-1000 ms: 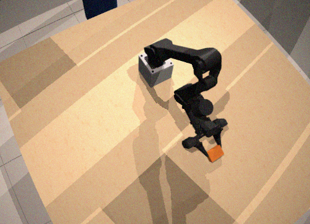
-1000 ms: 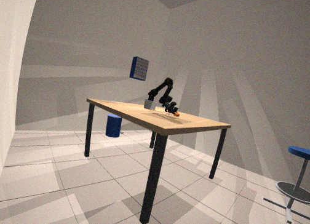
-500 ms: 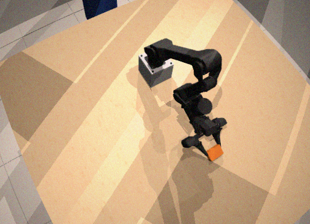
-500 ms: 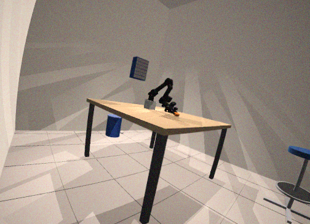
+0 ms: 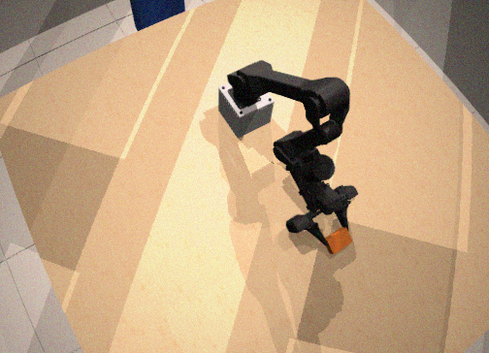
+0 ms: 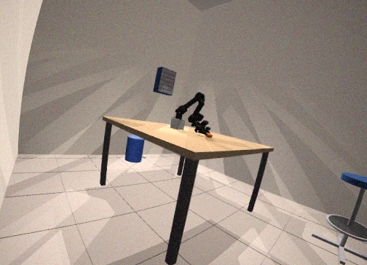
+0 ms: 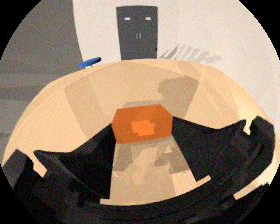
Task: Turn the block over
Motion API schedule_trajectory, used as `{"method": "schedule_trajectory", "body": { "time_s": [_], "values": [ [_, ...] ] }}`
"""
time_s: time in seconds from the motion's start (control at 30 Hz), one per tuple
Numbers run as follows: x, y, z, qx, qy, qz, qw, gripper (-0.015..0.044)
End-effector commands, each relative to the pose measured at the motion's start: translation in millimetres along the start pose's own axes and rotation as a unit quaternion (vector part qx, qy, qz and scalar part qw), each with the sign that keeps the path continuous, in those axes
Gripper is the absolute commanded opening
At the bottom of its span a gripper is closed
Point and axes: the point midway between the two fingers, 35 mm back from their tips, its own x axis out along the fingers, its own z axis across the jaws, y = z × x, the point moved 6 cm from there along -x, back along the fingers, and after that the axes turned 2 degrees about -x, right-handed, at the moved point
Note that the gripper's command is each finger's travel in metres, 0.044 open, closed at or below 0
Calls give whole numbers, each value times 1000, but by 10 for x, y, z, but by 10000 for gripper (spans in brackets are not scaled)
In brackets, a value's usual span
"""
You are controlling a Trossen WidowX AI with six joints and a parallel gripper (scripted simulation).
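Note:
An orange block (image 5: 341,241) (image 6: 209,135) (image 7: 133,115) sits between the fingertips of my gripper (image 5: 338,240) (image 7: 141,122). The gripper is shut on the block, with a fingertip against each end in the wrist view. The arm's last part leans well over, so the fingers reach out at a low slant. The block is at or just above the table (image 5: 194,287) (image 6: 156,135); I cannot tell whether it touches. The wrist view shows a lighter orange patch on the face towards the camera; whether it is the mark or light is unclear. The underside is hidden.
The arm's grey and white base (image 5: 254,119) (image 6: 178,124) stands behind the gripper on the table. Hard-edged shadows and light bands cross the table top. A blue bin (image 6: 135,148) and a blue stool (image 6: 354,180) stand on the floor.

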Motion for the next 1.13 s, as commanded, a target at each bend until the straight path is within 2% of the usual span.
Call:
{"method": "schedule_trajectory", "body": {
  "time_s": [0.0,0.1,1.1],
  "values": [
    [-4,2,-4,2,3,-1,1000,368],
    [-4,2,-4,2,3,-1,1000,440],
    [-4,2,-4,2,3,-1,1000,440]
  ]
}}
